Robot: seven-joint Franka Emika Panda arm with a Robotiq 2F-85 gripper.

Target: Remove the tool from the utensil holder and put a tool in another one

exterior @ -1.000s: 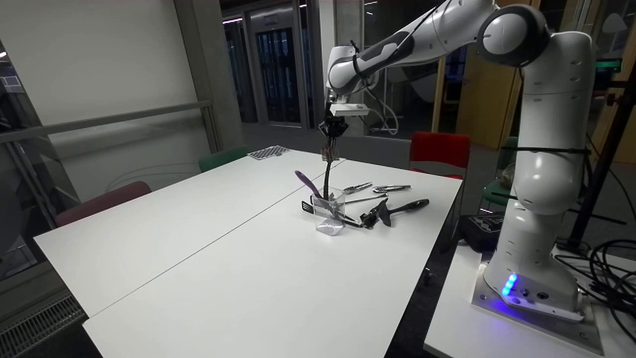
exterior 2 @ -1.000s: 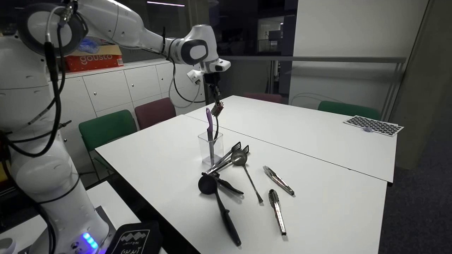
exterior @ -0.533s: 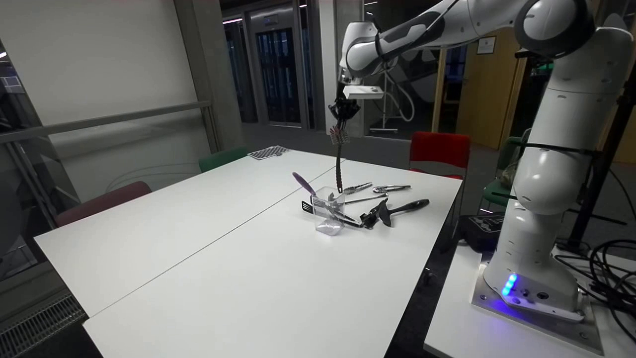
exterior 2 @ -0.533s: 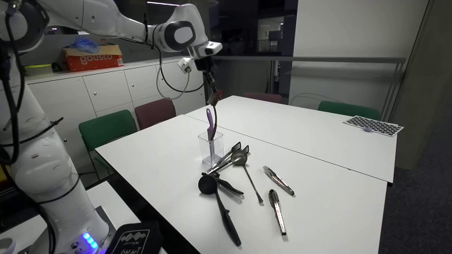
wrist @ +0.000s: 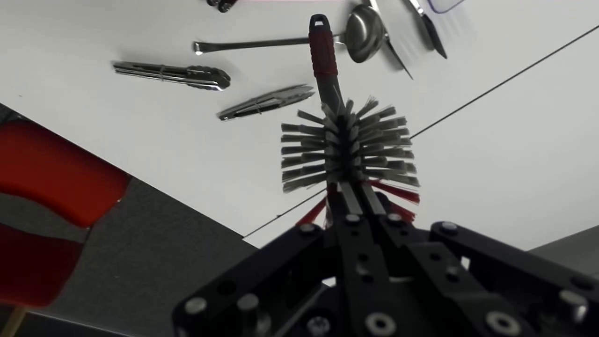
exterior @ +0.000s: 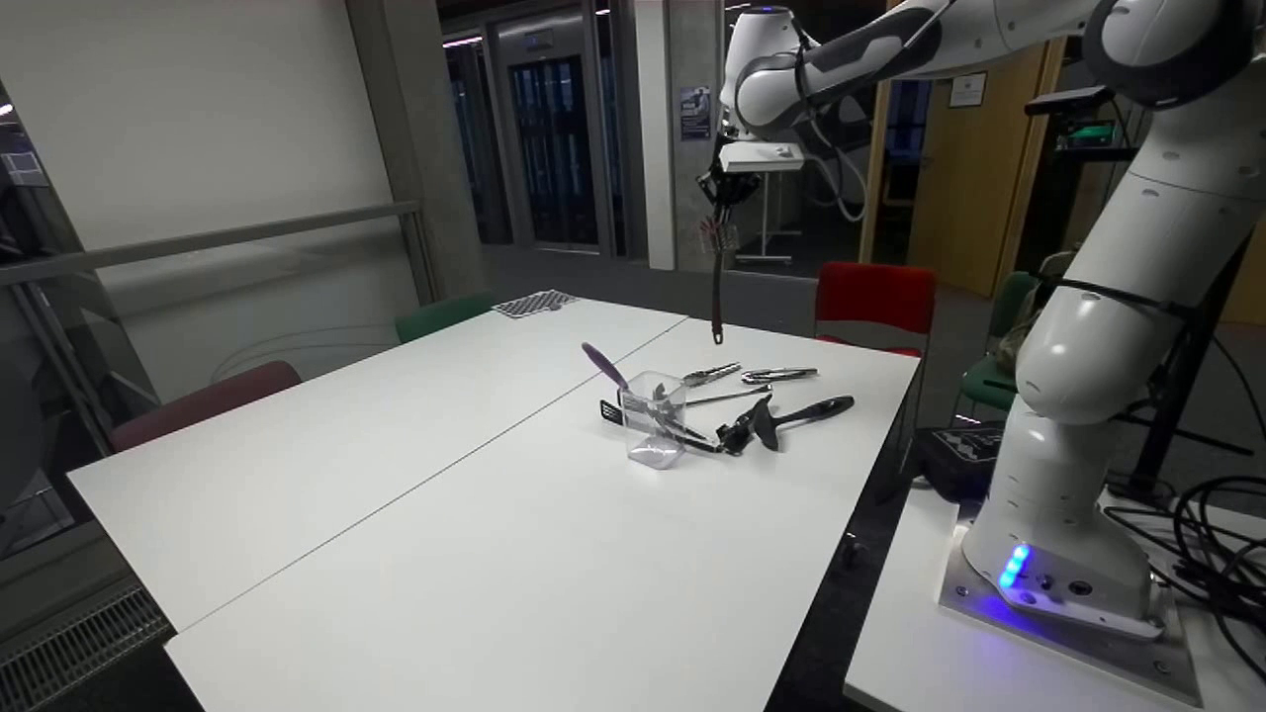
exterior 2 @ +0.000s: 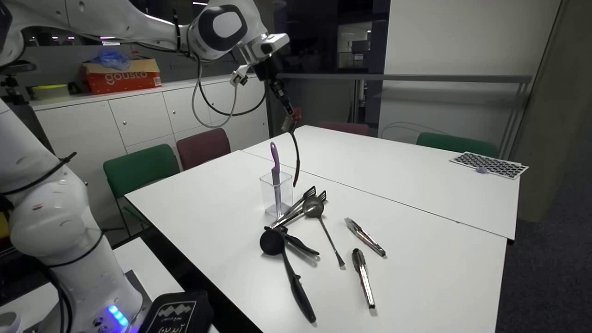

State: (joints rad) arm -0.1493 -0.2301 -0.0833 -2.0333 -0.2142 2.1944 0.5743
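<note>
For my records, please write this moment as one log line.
gripper: holding brush; brush: hanging over table, outside clear holder; purple-handled utensil: inside clear holder

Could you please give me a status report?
Pincer shut on brush. Brush hanging clear of see-through cup. Purple-handled tool in cup. Loose utensils near it, possibly in the way.
</note>
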